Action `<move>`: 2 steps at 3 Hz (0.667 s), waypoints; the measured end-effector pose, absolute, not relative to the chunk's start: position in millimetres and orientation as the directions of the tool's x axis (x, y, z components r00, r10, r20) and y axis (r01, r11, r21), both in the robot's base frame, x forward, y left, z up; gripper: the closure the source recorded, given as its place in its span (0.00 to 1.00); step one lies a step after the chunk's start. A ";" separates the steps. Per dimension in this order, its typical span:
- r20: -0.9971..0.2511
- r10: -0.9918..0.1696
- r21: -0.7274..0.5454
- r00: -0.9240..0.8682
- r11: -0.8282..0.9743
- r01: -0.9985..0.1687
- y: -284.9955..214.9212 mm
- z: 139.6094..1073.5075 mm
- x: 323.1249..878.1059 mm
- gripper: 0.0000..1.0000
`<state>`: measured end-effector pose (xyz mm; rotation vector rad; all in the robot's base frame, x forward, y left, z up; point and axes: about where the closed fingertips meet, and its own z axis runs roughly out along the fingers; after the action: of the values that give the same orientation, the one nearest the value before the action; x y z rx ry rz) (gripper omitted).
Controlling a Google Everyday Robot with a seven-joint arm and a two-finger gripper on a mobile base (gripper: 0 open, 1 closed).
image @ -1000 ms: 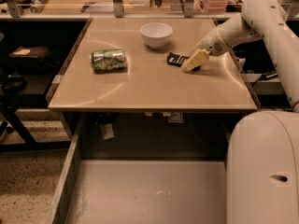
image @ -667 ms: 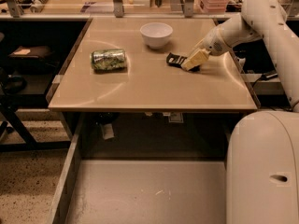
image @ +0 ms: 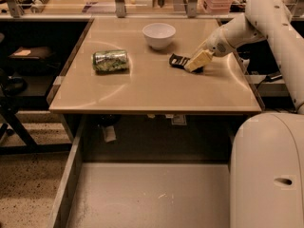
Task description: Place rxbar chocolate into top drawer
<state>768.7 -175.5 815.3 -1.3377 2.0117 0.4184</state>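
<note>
Rxbar chocolate (image: 177, 60): it lies flat on the table (image: 156, 94), right at the tip of the gripper (image: 197, 61). Its near end runs under or against the pale tip, and the rest sticks out from the gripper toward the can side. The gripper is shut, but you cannot tell whether it is clamped on the bar, because the tip covers the contact point. The gripper is low at the table surface and tilted down from the arm (image: 247, 25), which reaches in from the far right edge.

White bowl (image: 158, 34): upright, just beyond the bar on the far side of the gripper tip, and apart from both. Crushed green can (image: 110, 60): on its side, well apart from the gripper, past the bar on the same line across the table.

Top drawer (image: 152, 194): pulled open below the table's front edge, well apart from the gripper and nearer the camera, with its grey bottom showing.

Against the frames from 1.0 s and 0.7 s ago, the bar sits in the same spot. The gripper stays at its end with no visible shift, and the bowl and can are unmoved.
</note>
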 end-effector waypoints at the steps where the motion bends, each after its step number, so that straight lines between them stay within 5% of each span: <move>1: -0.696 -0.685 -0.110 -0.215 0.398 -0.911 -173.1 817.3 760.0 1.00; 2: -0.707 -0.692 -0.159 -0.146 0.356 -0.921 -173.4 832.4 733.8 1.00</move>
<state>733.8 -173.4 832.4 -1.4039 1.9076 0.4083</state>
